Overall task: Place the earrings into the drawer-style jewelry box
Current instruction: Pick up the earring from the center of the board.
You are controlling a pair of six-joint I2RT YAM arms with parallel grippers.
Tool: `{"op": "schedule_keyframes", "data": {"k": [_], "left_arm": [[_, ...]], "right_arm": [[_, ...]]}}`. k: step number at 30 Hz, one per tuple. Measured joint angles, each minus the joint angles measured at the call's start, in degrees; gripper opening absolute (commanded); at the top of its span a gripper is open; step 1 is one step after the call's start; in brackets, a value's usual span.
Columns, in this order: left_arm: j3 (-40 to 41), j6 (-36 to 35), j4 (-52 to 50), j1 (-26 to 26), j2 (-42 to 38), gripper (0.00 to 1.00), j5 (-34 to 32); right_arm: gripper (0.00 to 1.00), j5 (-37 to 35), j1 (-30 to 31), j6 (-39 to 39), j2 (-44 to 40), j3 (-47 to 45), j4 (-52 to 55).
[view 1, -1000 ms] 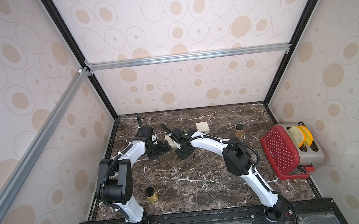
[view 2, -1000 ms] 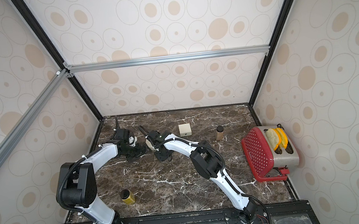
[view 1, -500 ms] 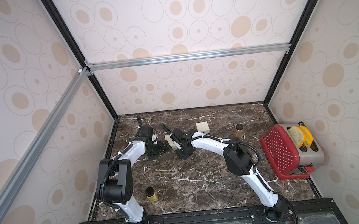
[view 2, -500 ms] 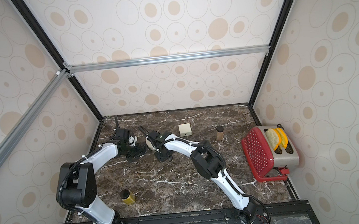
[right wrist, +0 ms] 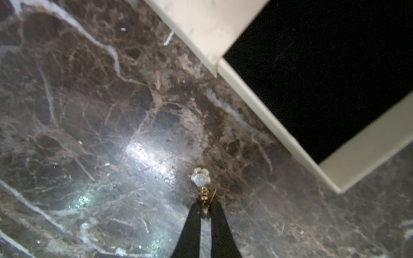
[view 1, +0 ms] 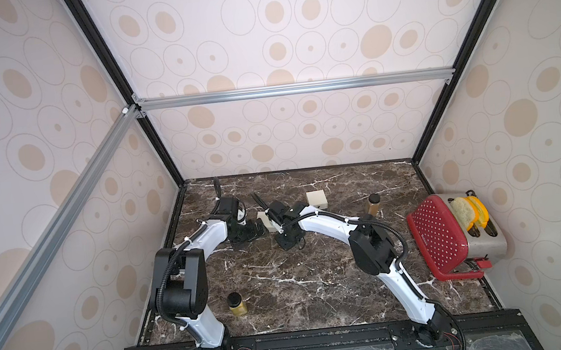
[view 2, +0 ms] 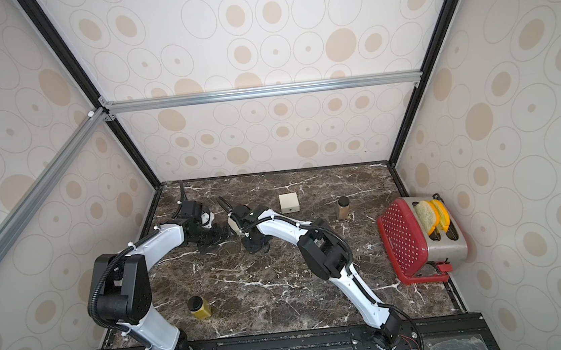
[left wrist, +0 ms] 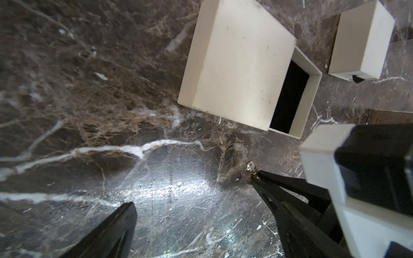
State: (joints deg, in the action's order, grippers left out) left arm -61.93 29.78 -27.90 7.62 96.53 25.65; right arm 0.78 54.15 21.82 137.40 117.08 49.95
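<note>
Right end effector [right wrist: 205, 204] now tighter on the earring [right wrist: 200, 178] than before.

I have bare counter [view 1: 282, 281] across the middle and front. Near the back edge my left arm [view 1: 208, 239] and right arm [view 1: 326, 225] crowd the jewelry box [left wrist: 241, 60]; a second box [view 1: 317, 199], a bottle [view 1: 373, 204] and the front-left jar [view 1: 237, 304] block passage.

No legible text (any view).
</note>
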Motion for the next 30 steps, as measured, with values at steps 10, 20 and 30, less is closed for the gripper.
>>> {"op": "schedule_keyframes", "data": {"k": [10,20,30], "left_arm": [[0.00,0.00,0.02,0.00,0.00,0.99,0.02],[0.00,-0.02,0.02,0.00,-1.03,0.99,0.02],[0.00,0.90,0.83,0.00,-4.44,0.99,2.84]], "right_arm": [[0.07,0.63,0.00,-0.48,-2.03,-3.63,-2.29],[0.06,2.89,0.00,-3.37,-9.14,-15.02,-10.43],[0.04,10.99,-2.32,-4.92,-19.19,-28.39,-25.11]]}}
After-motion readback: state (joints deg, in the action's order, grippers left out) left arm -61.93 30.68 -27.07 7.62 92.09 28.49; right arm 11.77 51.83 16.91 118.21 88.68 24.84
